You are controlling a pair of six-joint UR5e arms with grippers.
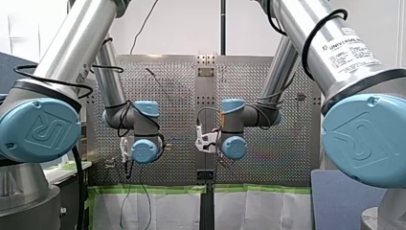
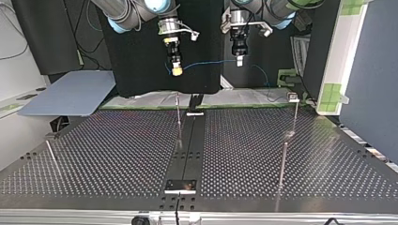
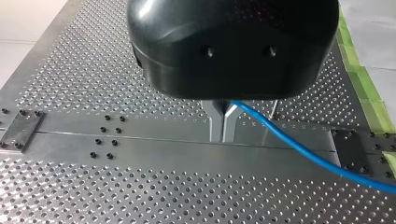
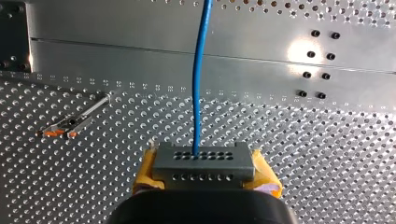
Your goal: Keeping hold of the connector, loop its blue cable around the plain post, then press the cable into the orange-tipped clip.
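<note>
- My right gripper (image 4: 204,176) is clamped on the grey connector (image 4: 203,163), with its yellow pads (image 4: 145,170) pressed against the block's two ends.
- The blue cable (image 4: 198,93) leaves the connector's face and runs straight ahead of that gripper, over the smooth centre strip (image 4: 140,60) of the table.
- My left gripper (image 3: 223,135) has its metal fingers (image 3: 215,121) pinched narrow on the cable. From the fingers the cable slopes away to one side, toward the table edge lined with green tape (image 3: 359,79).
- In the top view both grippers hang in the upper middle of the frame, well above the perforated table (image 2: 117,154). The cable is strung almost level between them, and a slack length droops at upper right.
- That view shows wide open plate across the lower left and lower right. A thin post (image 2: 179,119) stands near frame centre and another post (image 2: 294,115) at the right. I cannot tell which is the plain one.
- The orange-tipped clip (image 4: 58,132) shows its colour only in the right wrist view. It sits off to one side of the gripper, apart from the cable.
- The front view is crowded by arm elbows at both sides, and it shows the table's near taped edge along the lower frame.
</note>
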